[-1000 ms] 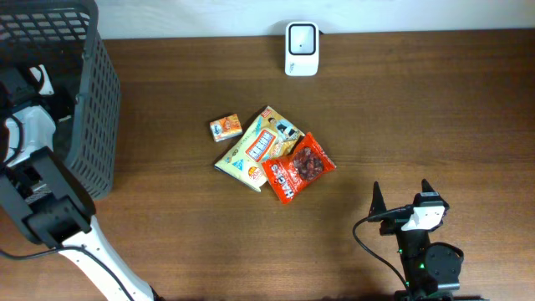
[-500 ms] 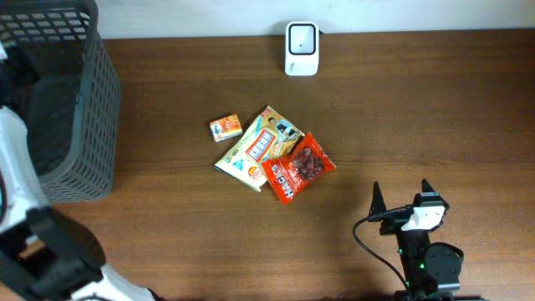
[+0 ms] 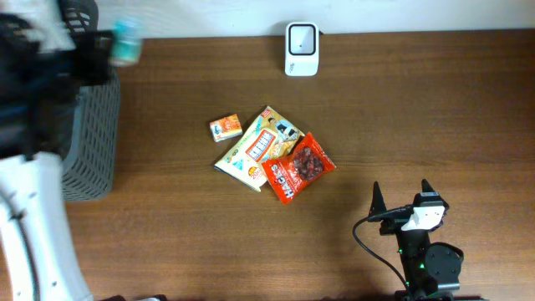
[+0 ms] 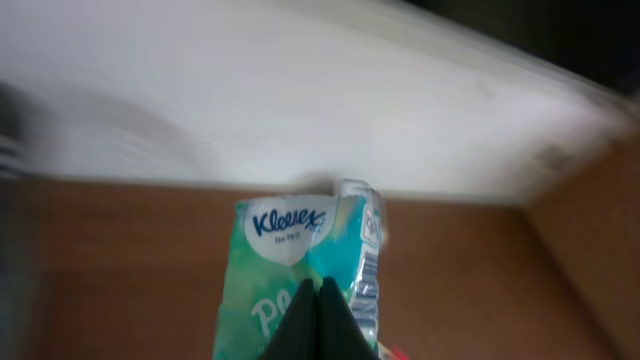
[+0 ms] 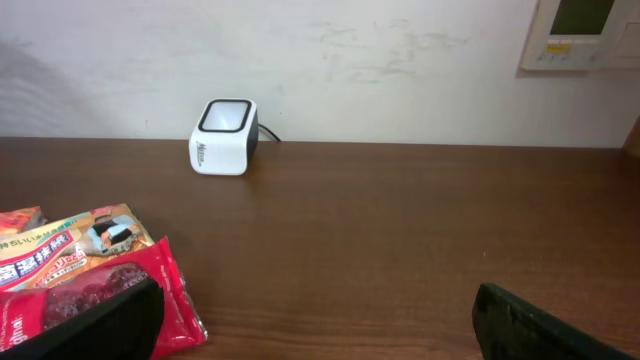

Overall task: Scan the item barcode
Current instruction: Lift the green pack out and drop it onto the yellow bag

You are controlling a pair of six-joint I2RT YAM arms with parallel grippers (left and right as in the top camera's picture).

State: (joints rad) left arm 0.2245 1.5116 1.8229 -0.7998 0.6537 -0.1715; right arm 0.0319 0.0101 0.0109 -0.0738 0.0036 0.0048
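My worry is the grip. The left claw (image 4: 322,292) is pinched fully shut on the tissue pack (image 4: 290,262). From the left wrist view it seems to bite only the lower edge of the soft wrapper, near the middle. A pack that soft could slide or swing in the pinch. If it drops, it may land in or beside the basket (image 3: 88,146), or on the counter (image 3: 435,109) short of the scanner (image 3: 302,48).

The 2nd risk is the barcode. I can't see one on the face showing, so I can't tell which side carries it. If the wrong face goes to the scanner's window, nothing will read. The crinkled, glossy film could also glare or fold over the code.

The 3rd risk is the 3 packets (image 3: 255,146) lying close together mid-counter, nearer me than the scanner. A low or wide carry could clip them.

The right claw (image 3: 401,201) sits wide apart at the near right edge, holding nothing, well away from all this.

The pack itself has a teal-green plastic wrap with a white Kleenex badge at the top of the face. A clear crimped seam runs along its right side. In the overhead view it's a teal smear at the far left corner, by the basket's rim and well apart from the scanner. That view of it is blurred, so fine print is beyond me there.
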